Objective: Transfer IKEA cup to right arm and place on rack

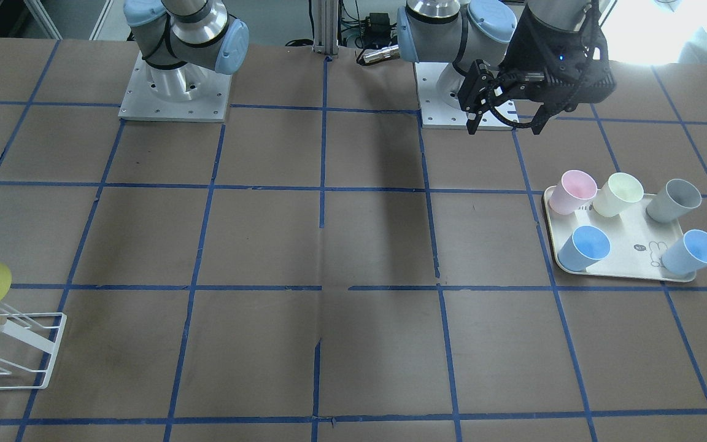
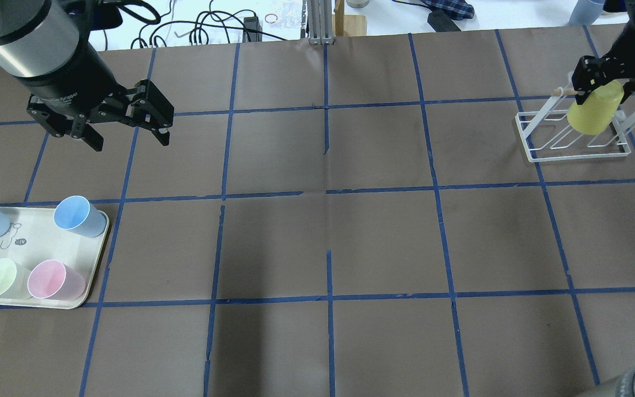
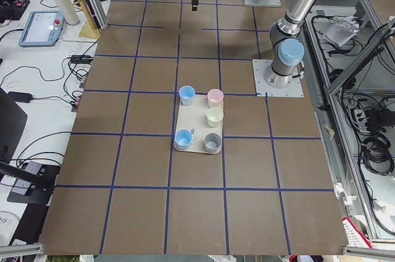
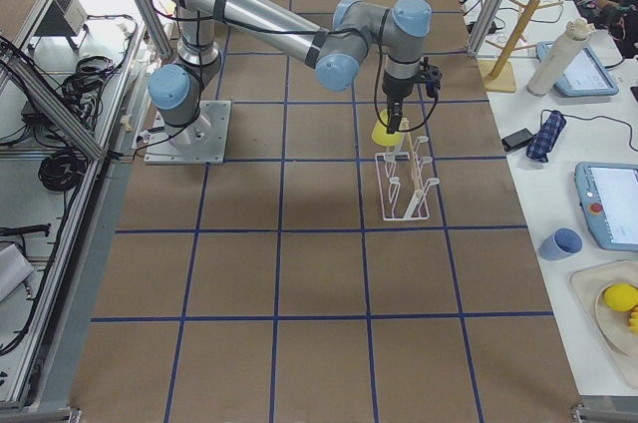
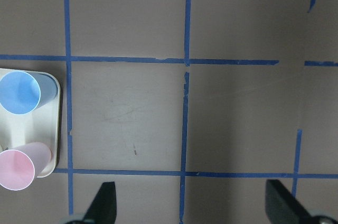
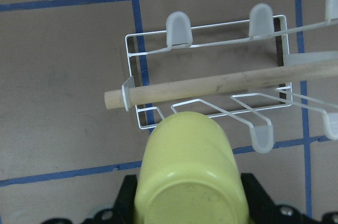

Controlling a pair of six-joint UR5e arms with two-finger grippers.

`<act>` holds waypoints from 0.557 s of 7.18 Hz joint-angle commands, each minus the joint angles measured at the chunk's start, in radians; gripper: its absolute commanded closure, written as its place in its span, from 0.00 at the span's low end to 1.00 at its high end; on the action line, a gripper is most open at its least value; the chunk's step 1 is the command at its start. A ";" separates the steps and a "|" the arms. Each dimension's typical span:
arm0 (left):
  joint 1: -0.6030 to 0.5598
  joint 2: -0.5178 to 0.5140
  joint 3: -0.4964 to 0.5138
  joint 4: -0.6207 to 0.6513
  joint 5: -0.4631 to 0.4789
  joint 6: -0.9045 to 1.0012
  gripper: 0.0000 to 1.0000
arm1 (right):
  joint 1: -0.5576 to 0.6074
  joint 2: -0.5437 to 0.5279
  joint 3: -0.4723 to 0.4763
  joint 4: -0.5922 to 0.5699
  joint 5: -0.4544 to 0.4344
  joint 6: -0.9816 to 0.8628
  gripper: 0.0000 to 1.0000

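1. The IKEA cup [image 2: 595, 113] is pinched by the right arm's fingers [image 2: 582, 89], mouth downward.
2. It is held just above the rack [image 2: 523, 135] prongs, long axis pointed at them.
3. The left arm's fingers [image 2: 157, 124] are spread, empty.

Yellow IKEA cup [image 6: 190, 174] over white rack [image 6: 211, 85]

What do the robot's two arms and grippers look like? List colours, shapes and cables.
Both the left arm and right arm are silver-grey tubes with light-blue joint caps. Each ends in a black gripper with two fingers; the left gripper carries a looped black cable, the right gripper one too.
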 commanded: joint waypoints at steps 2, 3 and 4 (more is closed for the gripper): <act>0.001 0.004 0.005 0.003 -0.001 0.000 0.00 | 0.000 0.054 0.001 -0.034 0.007 -0.015 0.40; 0.001 0.008 0.000 -0.001 0.010 0.006 0.00 | 0.000 0.057 0.001 -0.042 0.006 -0.023 0.05; 0.001 0.006 0.005 -0.004 0.013 0.011 0.00 | 0.003 0.043 -0.005 -0.045 -0.005 -0.023 0.00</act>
